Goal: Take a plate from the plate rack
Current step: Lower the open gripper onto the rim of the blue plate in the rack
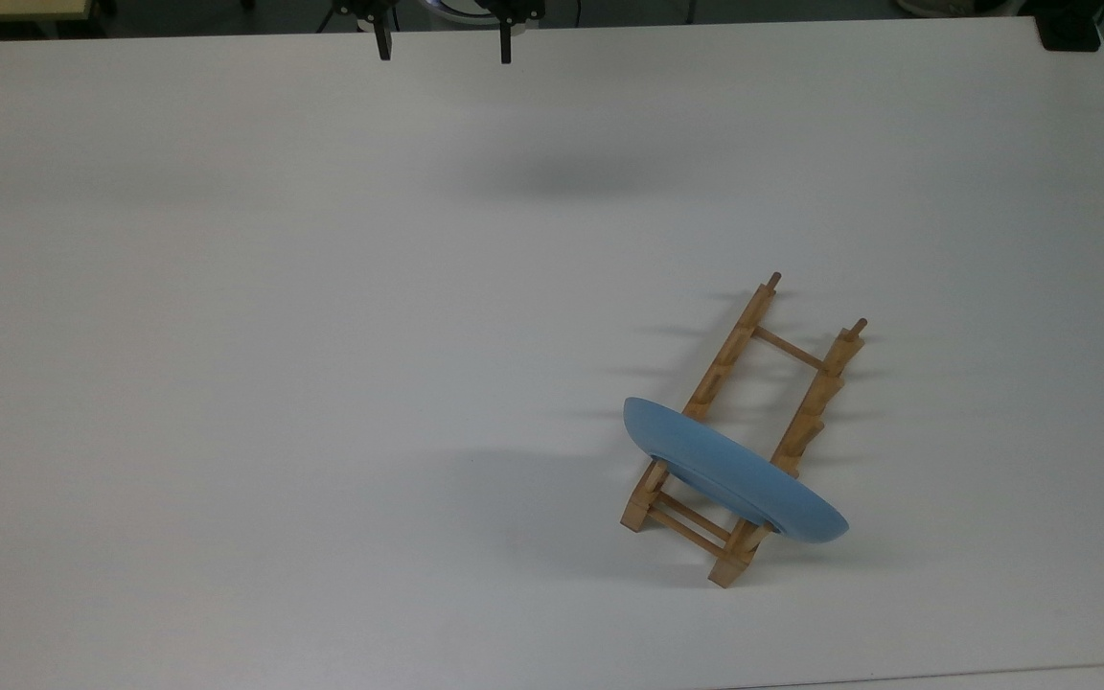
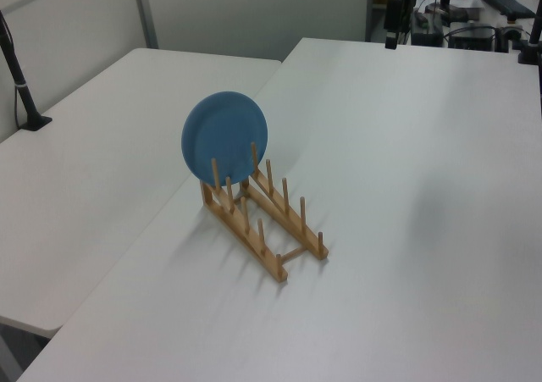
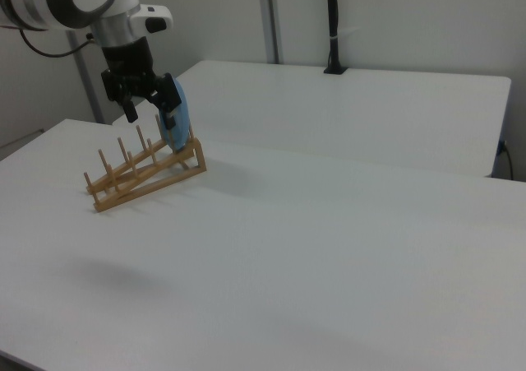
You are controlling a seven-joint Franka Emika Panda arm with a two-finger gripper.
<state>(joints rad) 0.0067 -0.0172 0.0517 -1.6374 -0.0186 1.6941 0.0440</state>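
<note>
So far nothing is grasped: the end effector (image 1: 441,43) hangs with its two fingers spread wide and empty at the far edge of the bench (image 1: 226,335) in the top view, well apart from the work. Toward the top view's lower right, the plate (image 1: 734,474) stands on edge, leaning in the end slots of the plate rack (image 1: 763,402). By my judgement the whole job remains: crossing the bench, lining the fingers up with the rim, closing on it, and lifting it clear of the pegs.
</note>
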